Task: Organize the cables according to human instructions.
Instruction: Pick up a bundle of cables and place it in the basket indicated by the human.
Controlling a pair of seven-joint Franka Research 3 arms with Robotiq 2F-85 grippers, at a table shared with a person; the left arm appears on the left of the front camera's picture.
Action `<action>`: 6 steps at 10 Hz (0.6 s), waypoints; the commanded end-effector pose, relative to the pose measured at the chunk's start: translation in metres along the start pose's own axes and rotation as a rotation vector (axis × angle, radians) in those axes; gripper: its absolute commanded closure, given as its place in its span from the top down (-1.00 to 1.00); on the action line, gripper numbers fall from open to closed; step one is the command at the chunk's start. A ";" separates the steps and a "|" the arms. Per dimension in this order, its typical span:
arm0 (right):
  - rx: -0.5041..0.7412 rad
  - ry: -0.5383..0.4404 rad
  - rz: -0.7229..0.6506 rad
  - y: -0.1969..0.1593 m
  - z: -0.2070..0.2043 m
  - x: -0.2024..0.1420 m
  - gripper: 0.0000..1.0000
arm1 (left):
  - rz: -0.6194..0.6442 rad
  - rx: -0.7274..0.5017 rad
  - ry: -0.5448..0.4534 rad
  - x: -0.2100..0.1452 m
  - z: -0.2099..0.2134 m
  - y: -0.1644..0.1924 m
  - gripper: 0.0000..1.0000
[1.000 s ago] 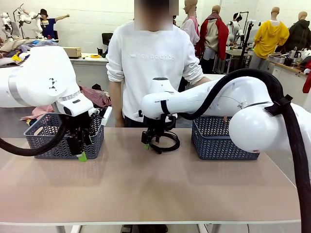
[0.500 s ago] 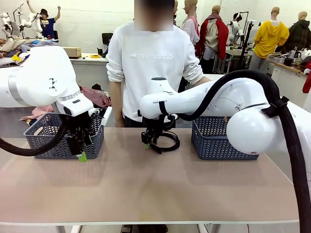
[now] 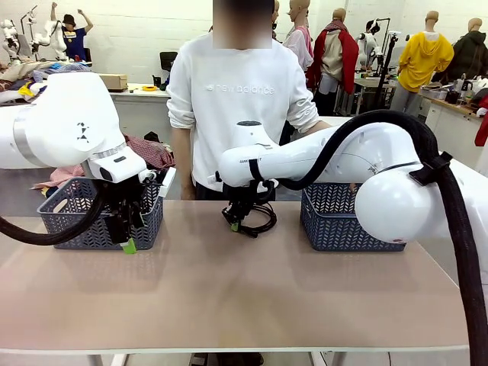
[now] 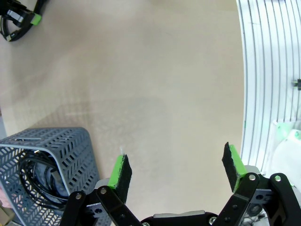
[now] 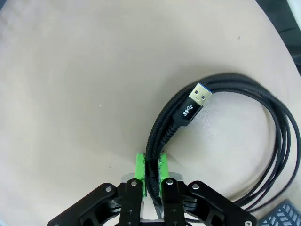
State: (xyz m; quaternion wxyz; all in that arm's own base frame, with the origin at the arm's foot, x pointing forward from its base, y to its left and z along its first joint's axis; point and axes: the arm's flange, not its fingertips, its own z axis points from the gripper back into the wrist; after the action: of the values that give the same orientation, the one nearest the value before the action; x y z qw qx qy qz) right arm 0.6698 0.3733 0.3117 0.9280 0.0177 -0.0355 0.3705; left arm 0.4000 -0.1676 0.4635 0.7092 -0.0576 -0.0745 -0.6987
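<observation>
Right claw [image 5: 151, 181] is now clenched on the bundled strands of a coiled cable [image 5: 225, 136], having pinched in from a wider gap a second ago; in the right wrist view the green pads [image 5: 139, 172] squeeze the braid from both sides, while the USB plug [image 5: 194, 104] points toward 1 o'clock and the loop sweeps round toward 4 o'clock. Going from big to small in the front view: the table [image 3: 229, 297] spans the scene, a person [image 3: 240, 107] stands at 12 o'clock behind it, the right arm [image 3: 335, 156] reaches across to the middle, and two baskets sit at the far edge, the left basket [image 3: 76, 217] at 9 o'clock and the right basket [image 3: 347, 225] at 3 o'clock of the coil. The coil still lies on the table, but the grasp seems secured and the carry to a basket can probably begin. Left claw [image 4: 176, 172] hangs released over bare table beside the left basket, where the left wrist view shows another cable [image 4: 40, 176] lying inside.
</observation>
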 end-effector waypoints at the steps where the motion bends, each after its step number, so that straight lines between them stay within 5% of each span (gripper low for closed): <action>1: -0.027 -0.014 -0.016 0.008 0.019 0.002 -1.00 | 0.002 0.003 0.001 -0.001 0.001 0.000 1.00; 6: 0.009 -0.052 0.113 0.009 0.088 -0.022 -1.00 | 0.002 0.003 0.001 -0.001 0.001 0.000 1.00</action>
State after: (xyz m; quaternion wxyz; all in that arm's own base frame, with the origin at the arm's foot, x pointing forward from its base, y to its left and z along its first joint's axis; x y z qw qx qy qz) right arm 0.6558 0.3745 0.3865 0.9177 0.0191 -0.0628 0.3918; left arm 0.4000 -0.1677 0.4634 0.7092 -0.0577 -0.0744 -0.6987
